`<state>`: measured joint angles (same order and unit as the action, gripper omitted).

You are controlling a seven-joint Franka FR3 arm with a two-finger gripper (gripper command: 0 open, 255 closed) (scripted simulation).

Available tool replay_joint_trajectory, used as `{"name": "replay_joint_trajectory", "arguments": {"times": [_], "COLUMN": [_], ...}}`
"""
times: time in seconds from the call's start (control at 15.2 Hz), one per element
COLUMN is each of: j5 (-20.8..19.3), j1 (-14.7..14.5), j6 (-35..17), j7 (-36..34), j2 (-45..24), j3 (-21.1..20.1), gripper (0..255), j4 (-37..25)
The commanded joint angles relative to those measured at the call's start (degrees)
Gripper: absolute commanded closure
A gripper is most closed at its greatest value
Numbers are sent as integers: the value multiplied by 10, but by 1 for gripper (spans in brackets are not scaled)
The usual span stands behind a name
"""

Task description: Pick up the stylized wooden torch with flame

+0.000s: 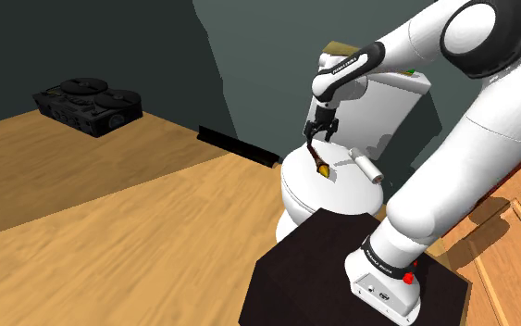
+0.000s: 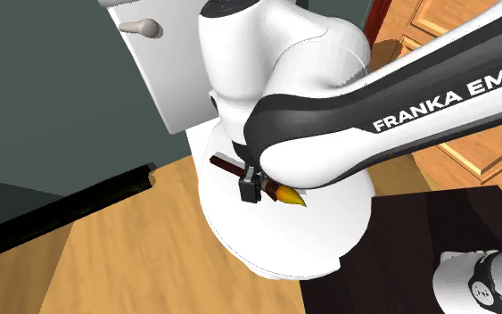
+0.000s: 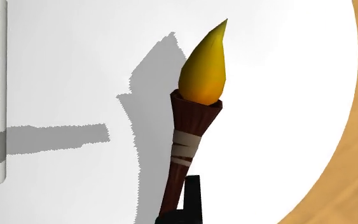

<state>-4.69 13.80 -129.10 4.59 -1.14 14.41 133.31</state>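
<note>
The black two-finger gripper (image 1: 320, 132) is open at the handle of the brown wooden torch with a pale band and a yellow pointed flame (image 3: 192, 127). In the wrist view one finger is beside the handle and the other shows well apart at the right edge. The torch lies on the round white toilet lid (image 1: 303, 196). Its shadow lies apart from it, but I judge the torch is not grasped yet and is still on the lid; what is left is to get it between the fingers, close and lift. I count one torch, one white paper roll (image 1: 364, 167) lying on the lid, one toilet, and one black flat device (image 1: 90, 104) well apart on the wooden floor (image 1: 110, 222).
</note>
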Motion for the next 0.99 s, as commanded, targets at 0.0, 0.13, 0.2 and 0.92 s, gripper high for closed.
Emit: {"name": "replay_joint_trajectory", "arguments": {"times": [0.0,0.13,0.2,0.92], "j5": [12,26,34,81], "j1": [9,18,24,55], "j6": [-14,-29,-36,-104], "j7": [3,9,12,32], "j2": [-36,-75,-95,-217], "j3": [8,14,17,12], "gripper": [0,0,0,0], "j4": [-11,-25,-32,-65]}}
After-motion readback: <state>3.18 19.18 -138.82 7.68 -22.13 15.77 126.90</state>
